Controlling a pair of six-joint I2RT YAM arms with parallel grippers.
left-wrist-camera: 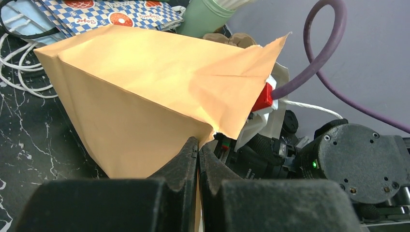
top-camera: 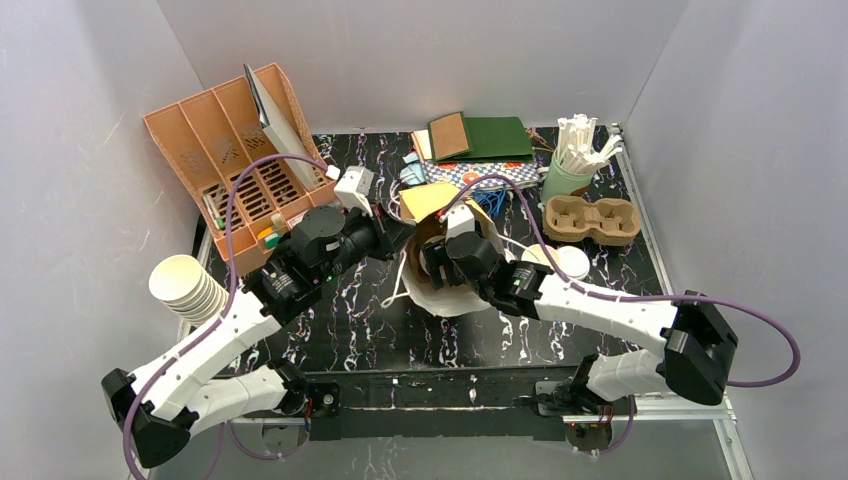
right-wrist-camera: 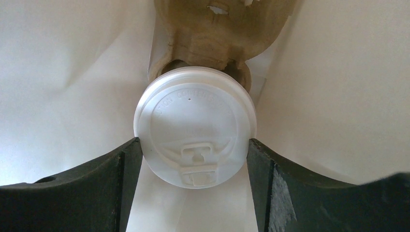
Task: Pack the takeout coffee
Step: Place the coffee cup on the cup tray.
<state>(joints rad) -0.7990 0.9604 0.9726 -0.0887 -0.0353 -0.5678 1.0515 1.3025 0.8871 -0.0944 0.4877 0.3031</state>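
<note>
A tan paper bag (top-camera: 428, 205) with a white inside lies open at the table's middle; it also shows in the left wrist view (left-wrist-camera: 145, 87). My left gripper (left-wrist-camera: 198, 150) is shut on the bag's torn rim, with paper between the pads; in the top view it (top-camera: 398, 240) is at the bag's left side. My right gripper (right-wrist-camera: 195, 159) reaches inside the bag, and its fingers (right-wrist-camera: 121, 164) press both sides of a takeout coffee cup's white lid (right-wrist-camera: 195, 128). The cup sits in a pulp carrier (right-wrist-camera: 222, 34) in the bag. The cup's brown body is hidden.
An orange organizer (top-camera: 240, 160) stands back left. A stack of cream cups (top-camera: 185, 285) lies left. An empty pulp carrier (top-camera: 590, 218), a green cup of white sticks (top-camera: 575, 165), a loose white lid (top-camera: 565, 262) and checkered paper bags (top-camera: 470, 175) are back right.
</note>
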